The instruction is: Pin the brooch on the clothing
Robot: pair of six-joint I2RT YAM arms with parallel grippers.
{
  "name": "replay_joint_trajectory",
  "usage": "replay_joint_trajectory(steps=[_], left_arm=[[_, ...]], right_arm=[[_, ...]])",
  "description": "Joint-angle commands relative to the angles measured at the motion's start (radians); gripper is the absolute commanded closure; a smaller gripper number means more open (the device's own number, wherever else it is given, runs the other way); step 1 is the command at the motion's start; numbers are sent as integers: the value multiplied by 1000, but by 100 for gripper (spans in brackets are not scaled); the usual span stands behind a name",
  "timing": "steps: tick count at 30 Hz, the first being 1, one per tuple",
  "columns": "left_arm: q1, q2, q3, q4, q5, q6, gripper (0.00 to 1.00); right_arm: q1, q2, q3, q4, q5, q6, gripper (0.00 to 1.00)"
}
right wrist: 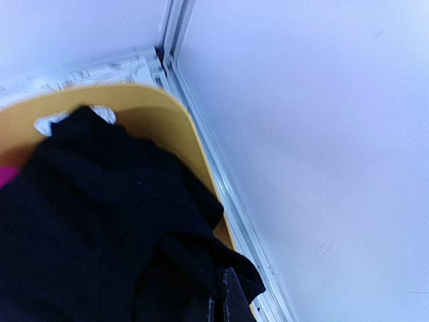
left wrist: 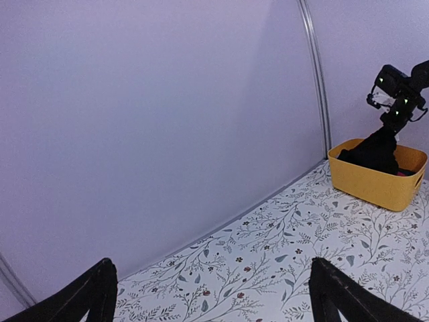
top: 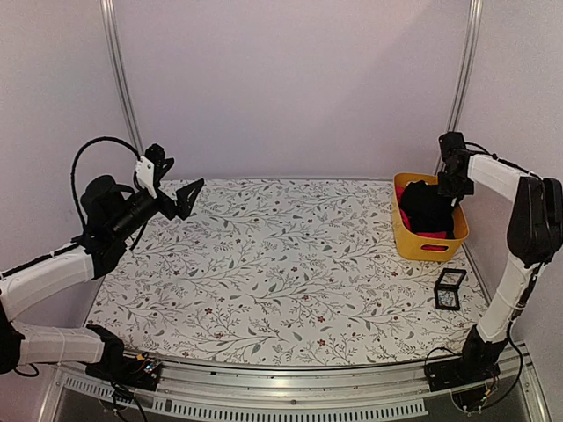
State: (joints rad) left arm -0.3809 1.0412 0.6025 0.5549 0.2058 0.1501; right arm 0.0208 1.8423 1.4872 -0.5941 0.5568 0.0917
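Clenching a fold of the black shirt, the right claw has its two fingers pressed together with the cloth pinched between them. Seen from across the table, the fabric rises in a peak from the yellow basket up to that claw. The rest of the shirt lies heaped in the basket on top of a pink garment. The right arm reaches from its base at the near right corner, upper link upright, forearm bent over so the claw points down at the basket's far right side, close to the wall. A small black square frame stands on the flowered table just in front of the basket. The brooch is too small to pick out in any view. On the other side, the left claw hangs spread wide, gripping nothing, its fingers above the table's far left part, with the arm stretched forward and raised.
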Motion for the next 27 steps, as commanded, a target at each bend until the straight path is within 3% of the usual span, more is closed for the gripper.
replay_joint_trajectory(steps=[1, 7, 12, 16, 20, 23, 27], left_arm=[[-15, 1, 5, 3, -8, 4, 0], [-14, -22, 9, 1, -73, 21, 0], [-14, -40, 9, 5, -152, 28, 0], [-13, -53, 10, 7, -200, 31, 0], [-13, -77, 4, 17, -253, 45, 0], [-11, -96, -7, 38, -292, 60, 0], [-8, -123, -18, 57, -359, 80, 0]], right_arm=[[62, -213, 125, 9, 3, -29, 100], [177, -434, 164, 216, -127, -37, 100], [309, -517, 186, 460, -524, -72, 100], [475, -459, 316, 573, -807, -42, 100], [580, -331, 488, 650, -972, 40, 100], [620, -244, 561, 718, -1052, 110, 100], [623, -188, 519, 737, -1067, 172, 100]])
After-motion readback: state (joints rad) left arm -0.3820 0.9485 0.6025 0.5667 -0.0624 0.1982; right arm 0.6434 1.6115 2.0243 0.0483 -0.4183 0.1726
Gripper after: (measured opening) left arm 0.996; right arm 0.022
